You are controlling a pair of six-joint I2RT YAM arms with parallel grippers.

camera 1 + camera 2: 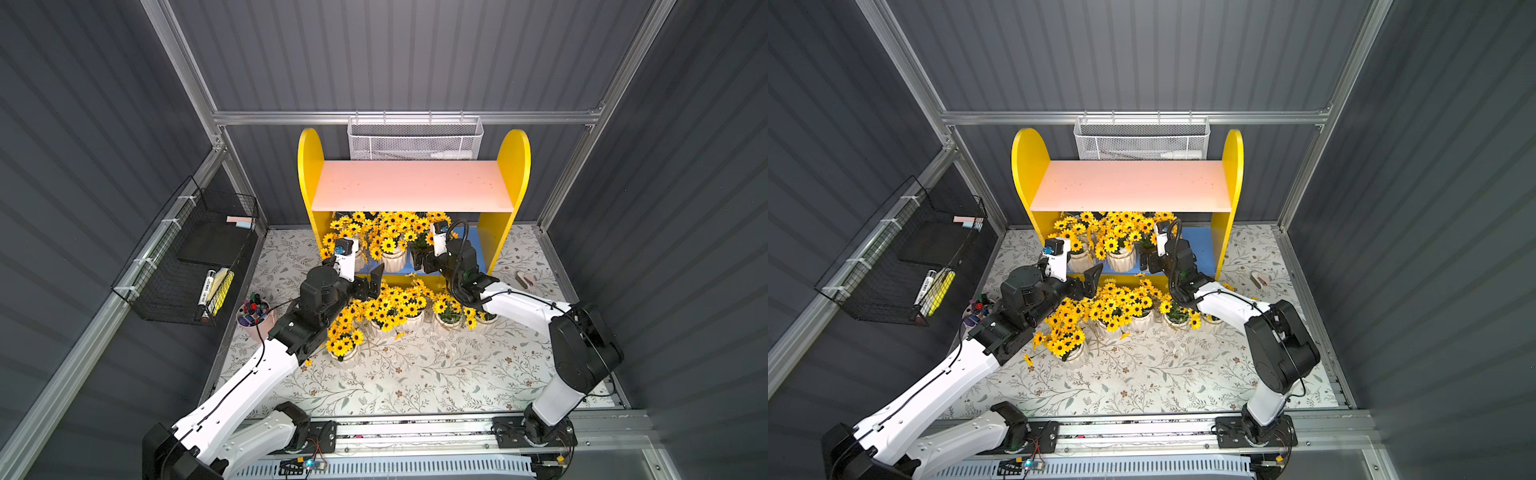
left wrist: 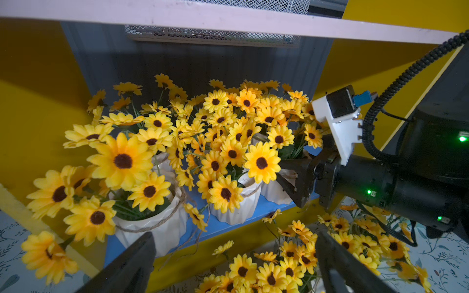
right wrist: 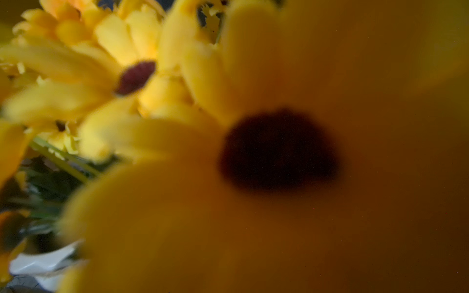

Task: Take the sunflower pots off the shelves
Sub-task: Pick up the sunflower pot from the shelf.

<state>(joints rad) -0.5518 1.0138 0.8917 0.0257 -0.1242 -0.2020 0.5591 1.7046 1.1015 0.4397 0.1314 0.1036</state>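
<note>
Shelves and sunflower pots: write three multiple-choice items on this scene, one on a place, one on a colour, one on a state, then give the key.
1. Where do the sunflower pots not yet off the shelves stand?
A. on the pink upper board
B. on the blue lower board
C. in the white mesh basket

2. What colour are the side panels?
A. yellow
B. green
C. red

3. How is the left gripper?
A. shut on a pot
B. shut on a marker
C. open and empty

Key:
1 B, the left wrist view shows white pots standing on the blue board.
2 A, both top views show rounded yellow panels.
3 C, its fingers stand wide apart with nothing held between them.
</note>
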